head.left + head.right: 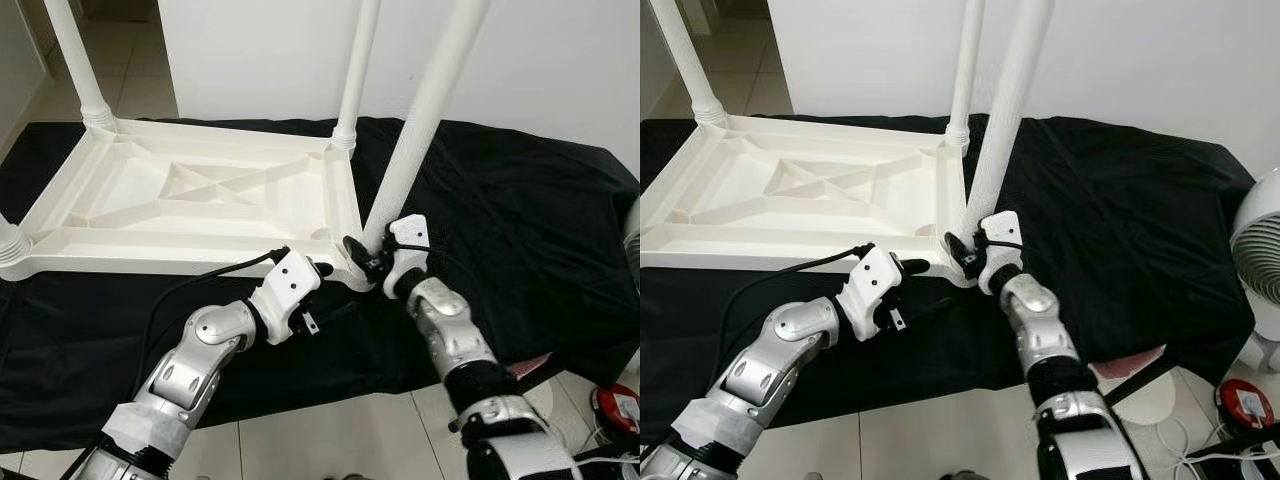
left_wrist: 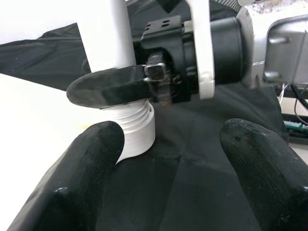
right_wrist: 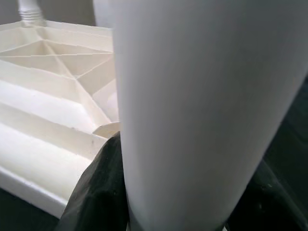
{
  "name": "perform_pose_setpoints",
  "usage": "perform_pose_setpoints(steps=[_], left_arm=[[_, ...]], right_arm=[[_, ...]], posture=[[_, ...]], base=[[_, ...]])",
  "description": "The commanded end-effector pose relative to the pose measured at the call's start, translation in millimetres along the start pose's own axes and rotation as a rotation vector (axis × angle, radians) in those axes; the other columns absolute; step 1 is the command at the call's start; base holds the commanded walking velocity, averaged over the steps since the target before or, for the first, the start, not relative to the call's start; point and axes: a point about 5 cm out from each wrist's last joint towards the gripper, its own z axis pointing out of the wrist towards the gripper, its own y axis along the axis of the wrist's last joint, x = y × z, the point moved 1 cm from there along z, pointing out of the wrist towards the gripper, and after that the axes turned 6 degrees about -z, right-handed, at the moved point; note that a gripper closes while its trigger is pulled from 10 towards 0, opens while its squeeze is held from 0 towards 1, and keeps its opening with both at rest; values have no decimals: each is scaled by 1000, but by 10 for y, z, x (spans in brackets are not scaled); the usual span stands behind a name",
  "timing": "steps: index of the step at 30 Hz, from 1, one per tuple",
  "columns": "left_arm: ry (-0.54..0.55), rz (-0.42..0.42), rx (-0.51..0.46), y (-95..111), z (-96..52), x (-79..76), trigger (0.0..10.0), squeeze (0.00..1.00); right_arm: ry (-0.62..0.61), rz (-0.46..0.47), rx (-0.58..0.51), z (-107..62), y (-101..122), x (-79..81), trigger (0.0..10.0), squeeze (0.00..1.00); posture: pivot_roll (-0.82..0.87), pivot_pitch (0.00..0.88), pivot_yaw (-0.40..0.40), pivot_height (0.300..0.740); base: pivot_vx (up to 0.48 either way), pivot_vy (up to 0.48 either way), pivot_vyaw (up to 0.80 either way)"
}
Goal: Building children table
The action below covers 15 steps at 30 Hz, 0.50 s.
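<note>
My right gripper (image 1: 368,262) is clamping the near table leg (image 1: 425,120) at its threaded base, hiding the joint with the upturned tabletop (image 1: 190,205). My left gripper (image 2: 168,159) is hovering open just beside it, its fingertips partly visible in the head views.

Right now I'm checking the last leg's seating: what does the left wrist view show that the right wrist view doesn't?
Left wrist view alone: the leg's threaded end above the black cloth, the left tool's open fingers, and a right tool finger across the leg. Right wrist view alone: the ribbed underside of the tabletop and another leg's base. Both: the white leg gripped by the right tool.
</note>
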Motion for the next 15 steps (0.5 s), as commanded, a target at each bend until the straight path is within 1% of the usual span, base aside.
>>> perform_pose_setpoints(steps=[1, 2, 4, 5, 6, 7, 9, 11, 12, 13, 15], left_arm=[[4, 3, 8, -24, 1, -6, 10000, 0], [4, 3, 8, -25, 1, -6, 10000, 0], [4, 3, 8, -25, 1, -6, 10000, 0], [2, 1, 8, -26, 2, -7, 10000, 0], [2, 1, 8, -26, 2, -7, 10000, 0], [-1, -4, 7, -29, 8, -13, 10000, 0], [-1, -4, 7, -29, 8, -13, 10000, 0], [0, -30, -8, -19, 13, -19, 10000, 0], [0, -30, -8, -19, 13, -19, 10000, 0], [2, -40, -11, -23, 8, -21, 10000, 0], [2, -40, -11, -23, 8, -21, 10000, 0]], right_arm=[[-59, 19, 52, -37, -93, -54, 10000, 0], [-82, 27, 52, -40, -92, -52, 10000, 0], [-82, 27, 52, -40, -92, -52, 10000, 0], [-121, 7, 53, -54, -92, -28, 10000, 0], [-121, 7, 53, -54, -92, -28, 10000, 0], [-200, -12, 75, -85, -135, 0, 10000, 0], [-200, -12, 75, -85, -135, 0, 10000, 0], [-347, -14, 106, -141, -178, 45, 10000, 0], [-347, -14, 106, -141, -178, 45, 10000, 0], [-377, 0, 105, -148, -172, 59, 10000, 0], [-377, 0, 105, -148, -172, 59, 10000, 0]], posture=[[81, 39, -84, 740], [81, 39, -84, 740], [81, 39, -84, 740], [81, 39, -84, 740], [81, 39, -84, 740], [71, 29, -84, 740], [71, 29, -84, 740], [73, 23, -89, 740], [73, 23, -89, 740], [72, 23, -91, 740], [72, 23, -91, 740]], base=[[0, 0, 0], [0, 0, 0], [0, 0, 0], [0, 0, 0], [0, 0, 0], [0, 0, 0], [0, 0, 0], [0, 0, 0], [0, 0, 0], [0, 0, 0], [0, 0, 0]])
